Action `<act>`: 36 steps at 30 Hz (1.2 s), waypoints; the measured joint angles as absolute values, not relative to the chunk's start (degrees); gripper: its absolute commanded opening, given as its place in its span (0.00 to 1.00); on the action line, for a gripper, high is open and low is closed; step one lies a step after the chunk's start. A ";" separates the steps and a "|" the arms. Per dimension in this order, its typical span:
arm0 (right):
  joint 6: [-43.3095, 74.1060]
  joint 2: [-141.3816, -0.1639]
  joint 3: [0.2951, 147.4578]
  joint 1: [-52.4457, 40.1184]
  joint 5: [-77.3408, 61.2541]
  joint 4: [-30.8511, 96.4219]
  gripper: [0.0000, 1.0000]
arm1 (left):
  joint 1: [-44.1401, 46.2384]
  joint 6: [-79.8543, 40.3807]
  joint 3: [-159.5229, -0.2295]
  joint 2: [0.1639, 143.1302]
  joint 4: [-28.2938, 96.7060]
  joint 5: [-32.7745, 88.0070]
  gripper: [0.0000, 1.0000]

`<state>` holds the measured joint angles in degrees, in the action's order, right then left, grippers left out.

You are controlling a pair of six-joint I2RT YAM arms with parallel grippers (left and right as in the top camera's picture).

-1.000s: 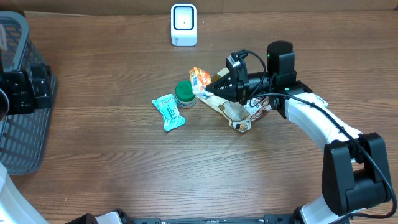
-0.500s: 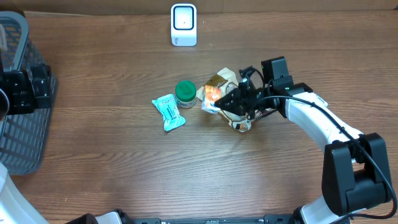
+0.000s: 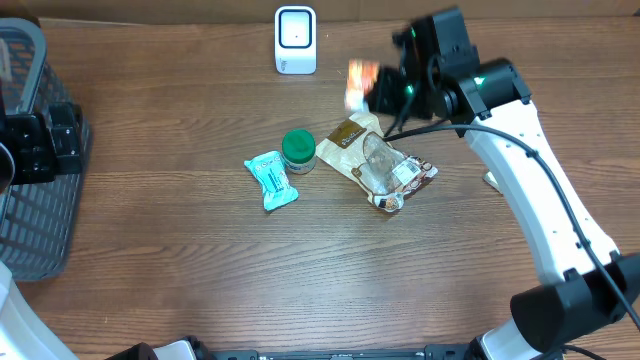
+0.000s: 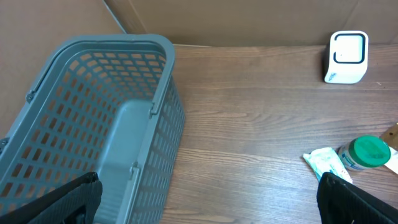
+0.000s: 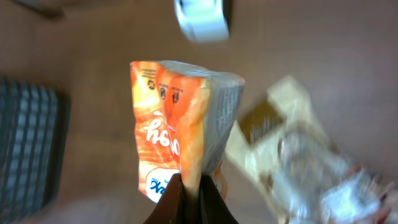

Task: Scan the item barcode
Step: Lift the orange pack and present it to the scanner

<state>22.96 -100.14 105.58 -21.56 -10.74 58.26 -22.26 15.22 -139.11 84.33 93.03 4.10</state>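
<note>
**Right gripper clenched on orange pouch, presented toward the scanner**

Overhead: the right gripper (image 3: 392, 90) is seen in the upper middle of the frame, clamped on an orange pouch (image 3: 358, 82), which appears blurred. The pouch is held to the right of the white barcode scanner (image 3: 295, 40), near it but apart, presumably so that a printed face can be offered to the scanner window. Below the pouch, on the wooden table (image 3: 200, 280), a brown-and-clear snack bag (image 3: 380, 165), a green-lidded jar (image 3: 298, 150) and a teal packet (image 3: 271, 180) are left lying. A grey basket (image 3: 25, 200) is placed at the left edge.

Left wrist: the left gripper (image 4: 208, 186) is shown with its jaws spread wide and nothing between them, parked over the basket (image 4: 118, 93); it is judged to be kept out of the way. The scanner (image 4: 346, 57) is seen at the upper right, the jar (image 4: 367, 152) and teal packet (image 4: 326, 165) at the lower right.

Right wrist: the pouch (image 5: 180, 130) is pinched by its bottom seam at the lower middle of the frame, where the gripper (image 5: 191, 199) is closed on it, so that it hangs out ahead of the fingers. The scanner (image 5: 200, 17) lies just beyond its top edge. No barcode can be made out on the faces shown; the view is blurred. The snack bag (image 5: 298, 143) is seen at the right.
</note>
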 measured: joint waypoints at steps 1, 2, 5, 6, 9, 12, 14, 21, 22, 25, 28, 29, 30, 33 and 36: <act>22.17 -100.14 108.12 -22.98 -6.92 56.88 0.04 | -22.26 15.22 -139.11 84.33 93.06 4.12 0.99; 21.41 -100.14 109.75 -24.05 -3.86 55.18 0.04 | -22.26 15.22 -139.11 84.33 93.06 4.12 1.00; 16.21 -100.64 113.21 -28.05 6.81 44.56 0.04 | -22.26 15.22 -139.11 84.33 93.06 4.12 1.00; 14.24 -101.06 113.56 -29.10 9.41 41.43 0.04 | -22.26 15.22 -139.11 84.36 93.03 4.12 1.00; 7.42 -103.92 114.06 -31.75 16.95 32.32 0.04 | -22.28 15.22 -139.11 84.33 93.03 4.12 1.00; -2.55 -109.93 114.30 -33.17 23.62 21.34 0.04 | -22.26 15.22 -139.11 84.33 93.01 4.14 0.99; -10.92 -115.37 114.34 -33.39 27.42 13.21 0.04 | -22.28 15.22 -139.11 84.38 93.06 4.10 1.00; -37.82 -132.31 113.99 -33.15 32.40 -8.21 0.04 | -22.26 15.22 -139.11 84.40 93.06 4.12 1.00; -40.64 -134.06 113.97 -33.12 32.32 -9.78 0.04 | -22.26 15.22 -139.11 84.40 93.08 4.12 0.99; -45.08 -137.10 113.97 -33.01 30.48 -11.62 0.04 | -22.26 15.22 -139.11 84.40 93.06 4.12 1.00; -47.37 -139.33 113.95 -32.97 28.45 -14.24 0.04 | -22.26 15.22 -139.11 84.40 93.06 4.10 1.00; -48.07 -140.11 113.95 -32.97 27.86 -15.38 0.04 | -22.26 15.22 -139.11 84.40 93.06 4.12 0.99; -48.47 -140.57 113.95 -32.95 27.44 -15.88 0.04 | -22.26 15.22 -139.11 84.40 93.06 4.12 0.99; -49.69 -142.17 113.95 -32.75 26.70 -16.32 0.04 | -22.26 15.22 -139.11 84.40 93.06 4.12 1.00; -50.26 -143.61 113.95 -32.27 26.09 -16.25 0.04 | -22.26 15.22 -139.11 84.40 93.06 4.12 1.00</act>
